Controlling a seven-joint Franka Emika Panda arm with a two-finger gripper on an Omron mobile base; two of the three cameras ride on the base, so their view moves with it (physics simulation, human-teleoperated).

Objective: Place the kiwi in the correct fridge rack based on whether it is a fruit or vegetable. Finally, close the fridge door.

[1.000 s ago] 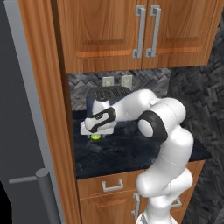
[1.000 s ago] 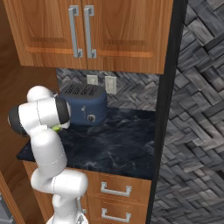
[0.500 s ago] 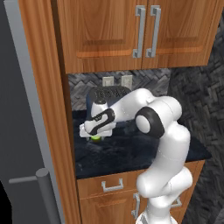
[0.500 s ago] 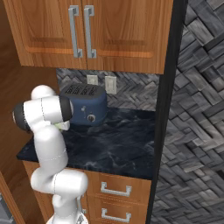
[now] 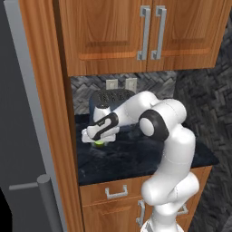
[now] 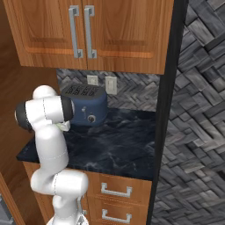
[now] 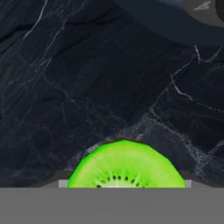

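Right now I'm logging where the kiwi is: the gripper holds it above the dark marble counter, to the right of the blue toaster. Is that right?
Not quite. The side is wrong: in the left base view the gripper with the kiwi is in front of the blue toaster's left end, near the counter's left edge. The hand view shows the kiwi over the dark marble.
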